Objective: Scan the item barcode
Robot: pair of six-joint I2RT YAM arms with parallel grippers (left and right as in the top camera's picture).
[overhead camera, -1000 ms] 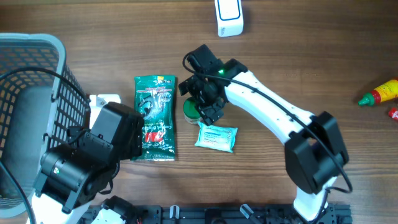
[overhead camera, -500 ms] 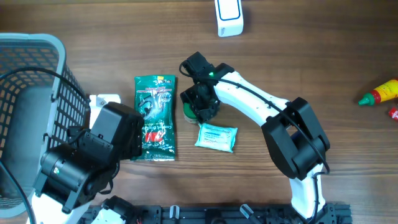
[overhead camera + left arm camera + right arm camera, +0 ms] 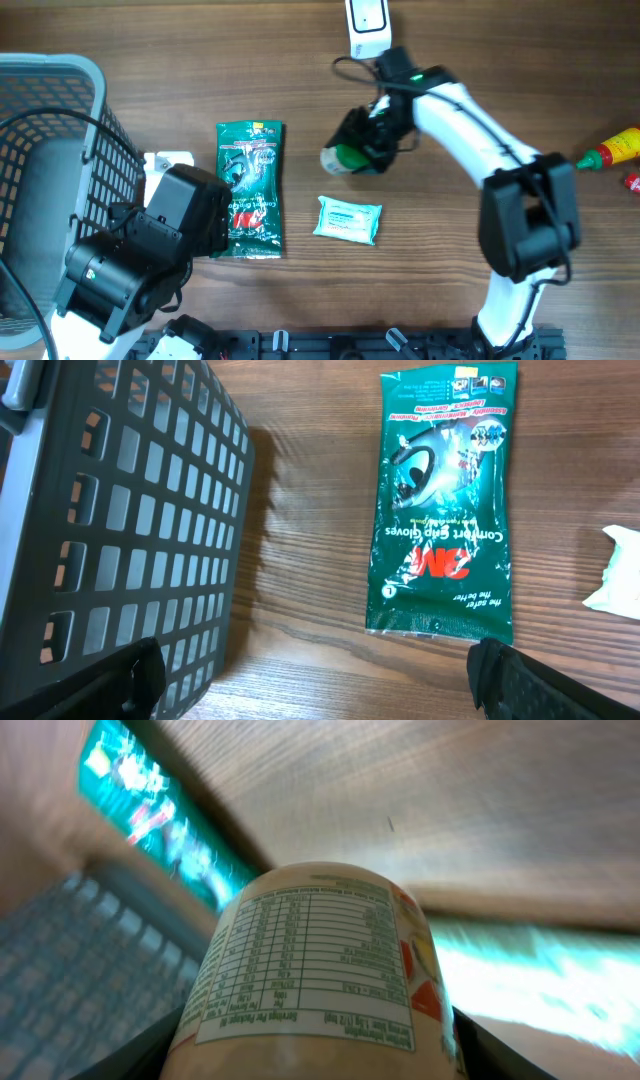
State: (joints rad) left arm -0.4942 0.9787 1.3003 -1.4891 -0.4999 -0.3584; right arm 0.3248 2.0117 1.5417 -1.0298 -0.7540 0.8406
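Overhead, upper middle: my right claw (image 3: 360, 150) grasps the jar (image 3: 338, 158); pickup done, showing its barcode to the white scanner (image 3: 367, 28) is left.

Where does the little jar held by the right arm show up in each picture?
Overhead: jar upper centre, in the right gripper.
Left wrist: not in it.
Right wrist: lower centre, label facing the camera.
Shared landmark: green 3M gloves packet; right wrist shows it only as a blur, upper left.
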